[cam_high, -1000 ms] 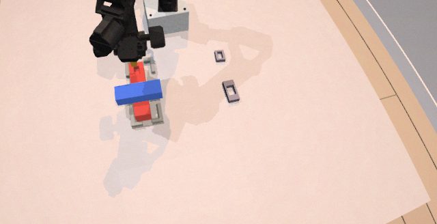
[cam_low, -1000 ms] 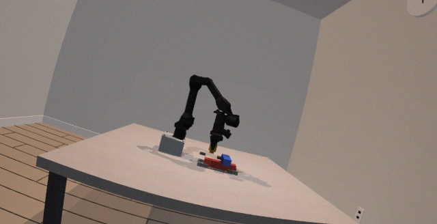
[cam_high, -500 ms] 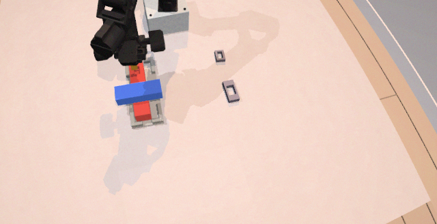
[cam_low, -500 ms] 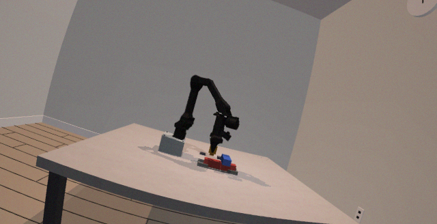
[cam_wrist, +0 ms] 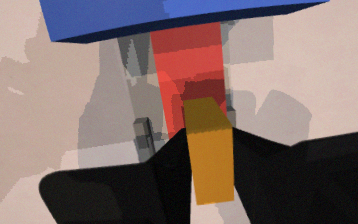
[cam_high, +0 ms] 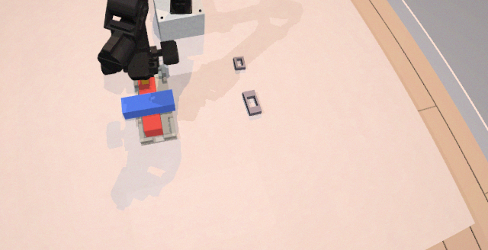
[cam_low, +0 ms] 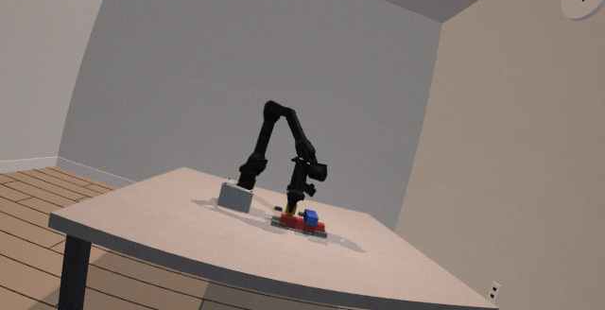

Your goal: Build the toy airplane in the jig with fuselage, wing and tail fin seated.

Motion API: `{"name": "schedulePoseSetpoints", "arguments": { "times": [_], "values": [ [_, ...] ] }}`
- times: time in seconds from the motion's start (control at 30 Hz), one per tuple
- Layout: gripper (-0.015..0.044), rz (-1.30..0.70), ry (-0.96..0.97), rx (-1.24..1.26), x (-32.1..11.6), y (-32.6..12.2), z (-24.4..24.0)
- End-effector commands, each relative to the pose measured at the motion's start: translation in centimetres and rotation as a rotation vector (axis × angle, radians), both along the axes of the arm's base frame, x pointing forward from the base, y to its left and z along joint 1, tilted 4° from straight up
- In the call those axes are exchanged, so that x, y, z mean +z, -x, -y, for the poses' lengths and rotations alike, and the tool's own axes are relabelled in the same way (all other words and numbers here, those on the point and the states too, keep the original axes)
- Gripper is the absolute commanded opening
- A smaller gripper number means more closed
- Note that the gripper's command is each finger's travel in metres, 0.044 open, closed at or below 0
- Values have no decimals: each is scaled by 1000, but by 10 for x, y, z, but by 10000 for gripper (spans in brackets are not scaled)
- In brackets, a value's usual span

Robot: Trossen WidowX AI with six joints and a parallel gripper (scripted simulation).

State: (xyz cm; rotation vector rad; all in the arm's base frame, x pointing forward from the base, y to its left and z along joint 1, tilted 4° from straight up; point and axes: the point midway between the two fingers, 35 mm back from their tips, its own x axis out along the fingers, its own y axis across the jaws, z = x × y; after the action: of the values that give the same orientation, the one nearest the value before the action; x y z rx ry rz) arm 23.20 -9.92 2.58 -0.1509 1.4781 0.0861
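Note:
The red fuselage (cam_high: 152, 125) (cam_low: 289, 220) (cam_wrist: 194, 62) lies lengthwise in the grey cradle (cam_high: 170, 127) (cam_low: 320, 235). The blue wing (cam_high: 148, 104) (cam_low: 311, 217) (cam_wrist: 180, 14) lies across the top of the fuselage. My gripper (cam_low: 291, 206) (cam_wrist: 202, 132) is shut on the yellow tail fin (cam_high: 145, 81) (cam_low: 289, 212) (cam_wrist: 211, 165). The fin is upright over the tail end of the fuselage, at or very close to its top. The tail socket and the fin's tab are hidden, so I cannot tell whether the fin is down on the fuselage. In the top view the arm hides the fingertips.
A small grey hollow block (cam_high: 239, 63) and a larger grey hollow block (cam_high: 252, 103) lie on the table to the right of the cradle in the top view. The arm's pale box-shaped base (cam_high: 181, 27) (cam_low: 234, 198) stands behind the cradle's tail end.

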Motion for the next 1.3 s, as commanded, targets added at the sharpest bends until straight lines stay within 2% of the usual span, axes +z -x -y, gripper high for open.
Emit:
{"name": "schedulePoseSetpoints", "arguments": {
  "times": [0.0, 0.2, 0.33, 0.4, 0.5, 0.83, 1.1, 1.27],
  "values": [
    [67, -6, -6, 2, -5, 2, -2],
    [78, -4, -2, 0, -3, 1, 0],
    [52, -4, -2, 0, -3, 1, 0],
    [0, -4, -2, 0, -3, 1, 0],
    [0, -4, -2, 0, -3, 1, 0],
    [260, -4, -2, 0, -3, 1, 0],
    [260, -4, 1, 5, 3, 0, 0],
    [260, -4, 4, 17, 64, 3, 0]
  ]
}}
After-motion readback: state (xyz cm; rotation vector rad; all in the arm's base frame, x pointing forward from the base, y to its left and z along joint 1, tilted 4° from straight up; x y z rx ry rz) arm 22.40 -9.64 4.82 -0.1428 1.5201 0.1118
